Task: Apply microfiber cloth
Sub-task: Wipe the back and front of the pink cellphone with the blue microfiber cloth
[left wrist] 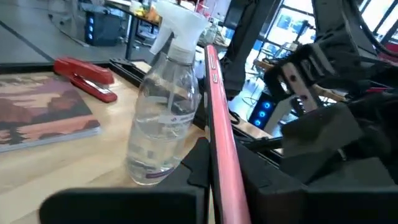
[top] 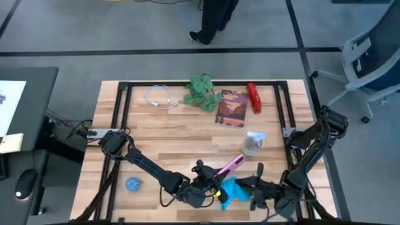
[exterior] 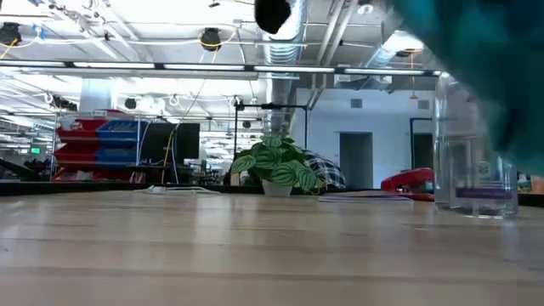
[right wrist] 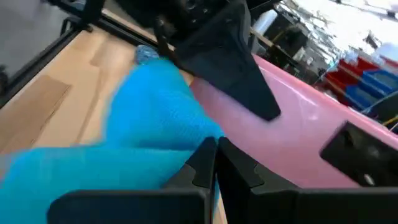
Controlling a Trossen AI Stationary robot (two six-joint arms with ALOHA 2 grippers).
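Ball: small blue ball, near-left of table, well apart from the work; not the cloth.
Left gripper: near edge, centre; jaws clamped on the pink-cased phone, held up on edge, tilting toward far-right.
Microfiber cloth: sky-blue, near edge, just right of the left gripper, touching the phone's near end.
Right gripper: right of the cloth; fingers together, pinching the cloth against the pink face.
Spray bottle: upright, just beyond the phone's far end.
Risk 1: wiping pressure levers the phone out of a thin edge grip; it twists or drops.
Risk 2: phone's far end swings into the bottle and tips it; they sit close.
Risk 3: loose cloth folds snag on the left fingers during the stroke.
Far row: cable, plant, book, red stapler; out of play.
Left wrist only: phone edge nearly in line with the bottle; no cloth visible.
Right wrist only: cloth-to-phone contact, hidden in the high view.
Low view: cloth a teal blur top right; no grip detail.
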